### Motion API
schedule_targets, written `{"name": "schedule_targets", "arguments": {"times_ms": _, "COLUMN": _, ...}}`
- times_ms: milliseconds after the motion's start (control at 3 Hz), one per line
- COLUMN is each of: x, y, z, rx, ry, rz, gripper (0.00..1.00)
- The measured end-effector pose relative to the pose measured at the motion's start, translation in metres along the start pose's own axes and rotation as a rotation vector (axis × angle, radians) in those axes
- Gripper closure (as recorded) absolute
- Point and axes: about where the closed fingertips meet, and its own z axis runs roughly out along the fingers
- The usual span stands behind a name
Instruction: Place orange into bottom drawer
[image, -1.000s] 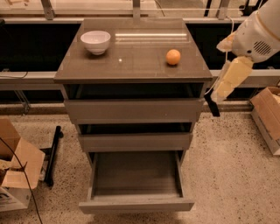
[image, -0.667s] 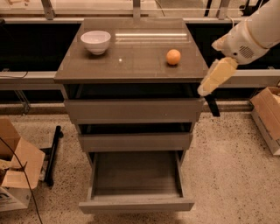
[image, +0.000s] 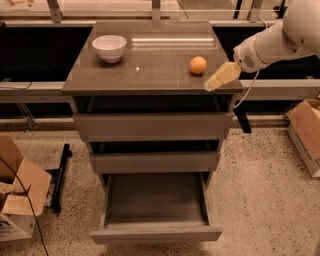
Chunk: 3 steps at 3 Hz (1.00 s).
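Count: one orange (image: 198, 65), one white bowl (image: 109, 47), three drawers. The orange sits right of centre on the table (image: 150, 75), the bowl at rear left. The bottom drawer (image: 155, 205) is pulled out. One gripper (image: 212, 84) hangs just beside the orange, not touching it. Whether the gripper is spread or closed cannot be determined.
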Motion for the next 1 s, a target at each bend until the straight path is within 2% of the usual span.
{"name": "schedule_targets", "arguments": {"times_ms": 333, "x": -0.007, "y": -0.024, "z": 0.037, "rx": -0.008, "ry": -0.063, "rz": 0.056, "gripper": 0.00}}
{"name": "schedule_targets", "arguments": {"times_ms": 667, "x": -0.013, "y": -0.035, "z": 0.034, "rx": 0.008, "ry": -0.083, "rz": 0.054, "gripper": 0.00}}
{"name": "schedule_targets", "arguments": {"times_ms": 1000, "x": -0.007, "y": -0.031, "z": 0.039, "rx": 0.021, "ry": -0.088, "rz": 0.120, "gripper": 0.00}}
